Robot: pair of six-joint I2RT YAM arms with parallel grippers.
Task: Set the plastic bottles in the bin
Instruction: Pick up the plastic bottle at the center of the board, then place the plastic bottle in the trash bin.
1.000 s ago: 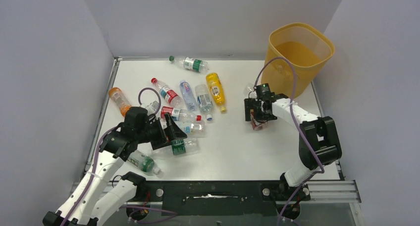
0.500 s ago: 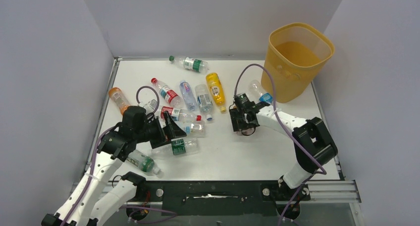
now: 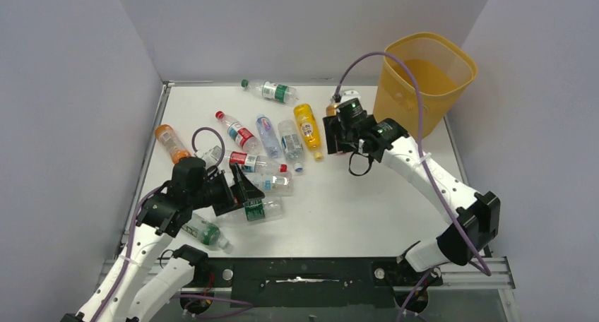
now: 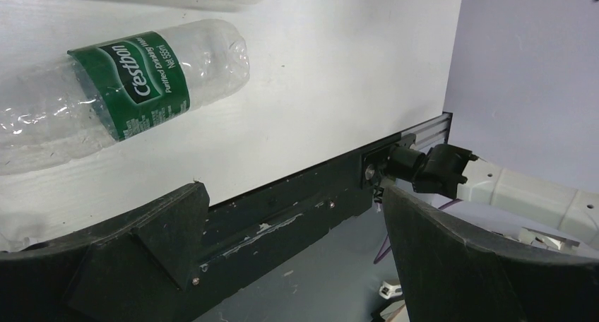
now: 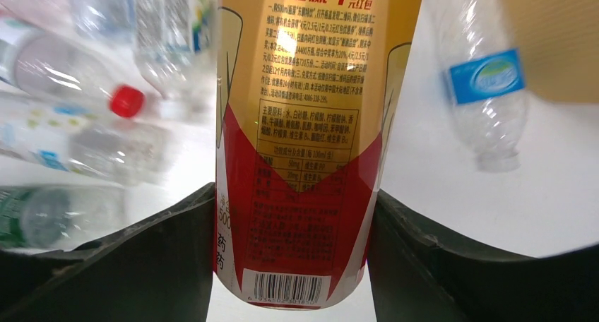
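Note:
My right gripper [image 3: 345,130] is shut on an orange bottle with a red and gold label [image 5: 304,159], held off the table left of the yellow-orange bin [image 3: 424,78]. The bin's edge shows at the top right of the right wrist view [image 5: 558,39], with a clear blue-label bottle [image 5: 484,89] lying beside it. My left gripper [image 3: 244,193] is open and empty, just beside a clear green-label bottle [image 3: 258,209], which also shows in the left wrist view [image 4: 134,82]. Several more bottles lie at the table's left.
A yellow bottle [image 3: 307,128], a red-label bottle [image 3: 236,131], an orange bottle [image 3: 169,142] and a green-label bottle [image 3: 272,90] lie on the white table [image 3: 339,209]. Another green-label bottle [image 3: 205,231] lies under the left arm. Grey walls stand close on three sides.
My right gripper has risen off the table with the orange bottle and moved back and a little to the left. My left arm has barely shifted.

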